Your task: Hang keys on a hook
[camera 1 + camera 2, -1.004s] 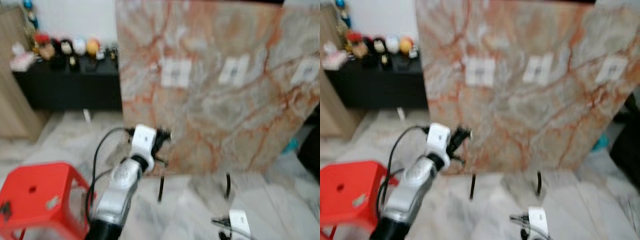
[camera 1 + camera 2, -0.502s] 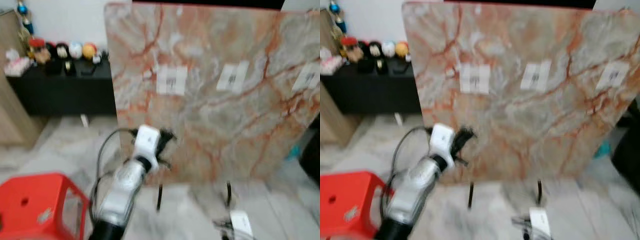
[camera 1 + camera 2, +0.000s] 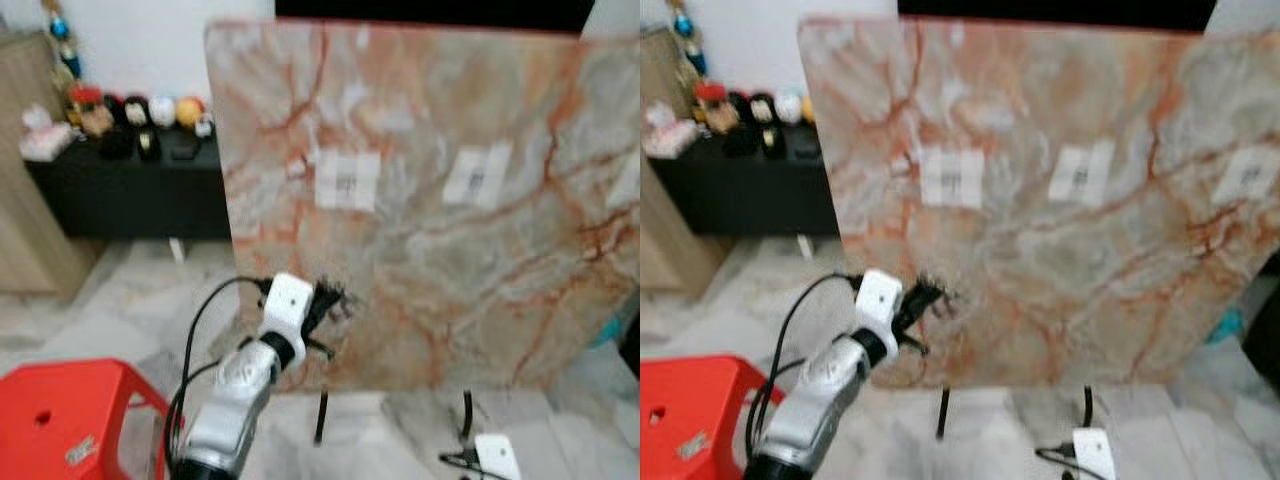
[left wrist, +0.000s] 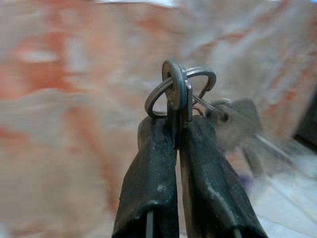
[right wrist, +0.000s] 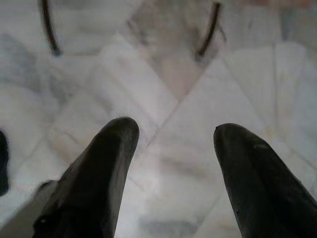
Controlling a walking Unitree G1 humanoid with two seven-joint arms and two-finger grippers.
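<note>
Since the earlier frames the camera view has shifted, so the marbled orange panel [image 3: 430, 200] sits a little lower and steadier in the picture, while the left gripper [image 3: 330, 297] is kept raised against the panel's lower left part. The keys [image 4: 198, 101] are pinched by their ring between the left gripper's closed black fingers [image 4: 153, 183], close before the panel and below the leftmost of the white labels [image 3: 347, 180]. The right gripper [image 5: 171, 148] is held low at the near right over the marble floor [image 5: 163, 89], its fingers spread wide with nothing between them; a red stool [image 3: 70, 420] is seen at the near left.
</note>
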